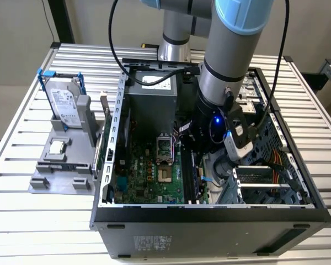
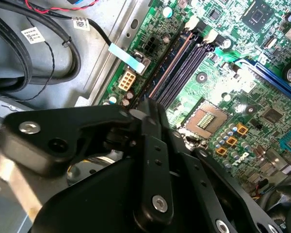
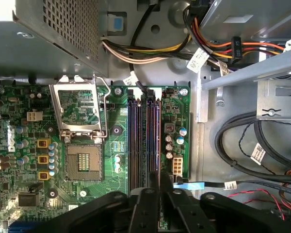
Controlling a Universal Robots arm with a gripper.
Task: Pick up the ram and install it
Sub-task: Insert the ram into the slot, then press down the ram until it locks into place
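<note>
Slatted metal surface (image 1: 22,138) carries an open computer case (image 1: 209,212); the tool (image 3: 157,182), pinched narrow on the ram (image 3: 154,145), lines it over the memory slots (image 3: 140,141).

A: Green motherboard (image 3: 34,145) speckled with orange and blue parts; dark slots (image 3: 144,141) striped blue and brown!

B: Black gripper (image 3: 155,182), silver screws. Yellow, orange and red cables (image 3: 150,51) above.

A: Silver ribbed bench (image 1: 22,138): at its exterior-view left edge, a grey tray (image 1: 63,163), a silver white-labelled drive (image 1: 64,105) in a blue bracket.
</note>
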